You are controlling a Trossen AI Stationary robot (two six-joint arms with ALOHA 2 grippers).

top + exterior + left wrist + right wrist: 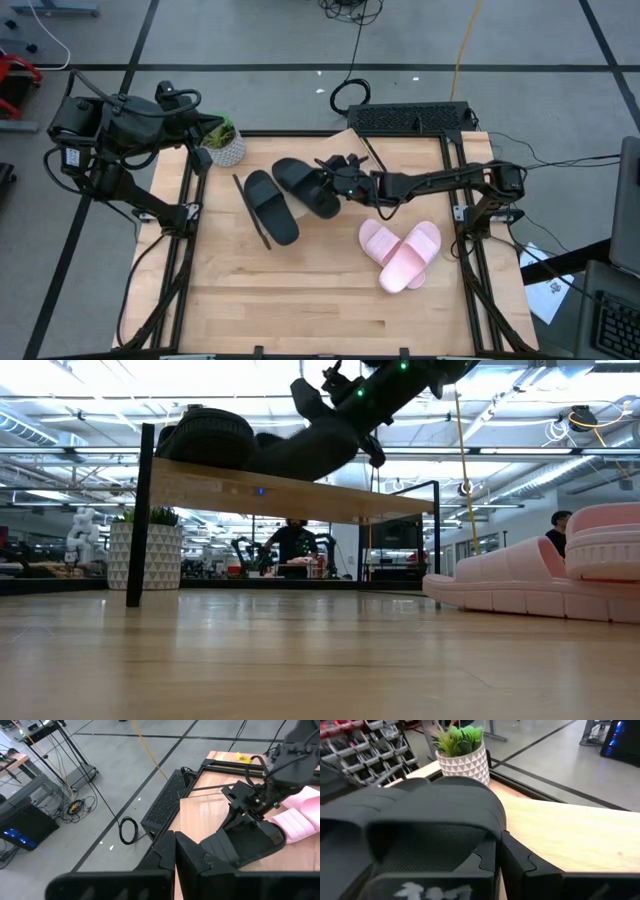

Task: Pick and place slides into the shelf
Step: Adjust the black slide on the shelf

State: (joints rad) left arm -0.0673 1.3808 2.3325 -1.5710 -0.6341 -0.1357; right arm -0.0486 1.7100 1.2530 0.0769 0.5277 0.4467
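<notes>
The shelf (pixel 290 492) stands slantwise on the table, and its far corner (pixel 345 138) juts past the table's far edge. One black slide (pixel 270 206) lies flat on the shelf's top. Beside it is a second black slide (pixel 305 186), with my right gripper (pixel 336 178) shut at its right end. The pink pair (pixel 400 252) lies on the tabletop near the right edge, one slide overlapping the other. My left gripper (pixel 175 865) is shut and empty. It is held high at the table's far left corner, beside the left arm (pixel 120 125). My right gripper touches the second black slide at its edge (pixel 496 827), near the end that faces the table's right side. The shut fingers (pixel 522 865) come nearly level from the right. The slide hides whether anything is caught between the tips. The slide is tilted: its left part rests on the shelf top and its gripper end (pixel 372 455) is raised.
A potted plant (pixel 222 143) in a white patterned pot stands at the table's far left, close to the shelf's left end. A black perforated box (pixel 410 118) sits just beyond the far edge. Bare tabletop lies along the near side. People show in the room behind.
</notes>
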